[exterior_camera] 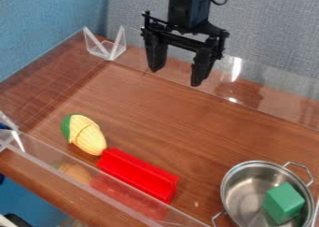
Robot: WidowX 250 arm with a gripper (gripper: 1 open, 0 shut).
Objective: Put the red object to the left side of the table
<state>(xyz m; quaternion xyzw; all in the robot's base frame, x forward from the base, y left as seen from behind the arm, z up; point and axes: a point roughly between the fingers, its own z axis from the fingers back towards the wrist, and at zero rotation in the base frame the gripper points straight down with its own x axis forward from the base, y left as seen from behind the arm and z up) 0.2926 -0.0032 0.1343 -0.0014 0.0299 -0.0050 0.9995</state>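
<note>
A bright red long block [138,173] lies flat on the dark wood-grain table [174,119], close to the near acrylic wall and angled down toward the right. My black gripper [177,66] hangs over the far middle of the table, pointing straight down, its two fingers spread wide with nothing between them. It is well apart from the red block, higher in the picture and a little to the right of it.
A yellow-green corn toy [84,134] lies just left of the red block. A steel pot [266,197] at the near right holds a small green cube [284,204]. Low clear acrylic walls [106,46] edge the tabletop.
</note>
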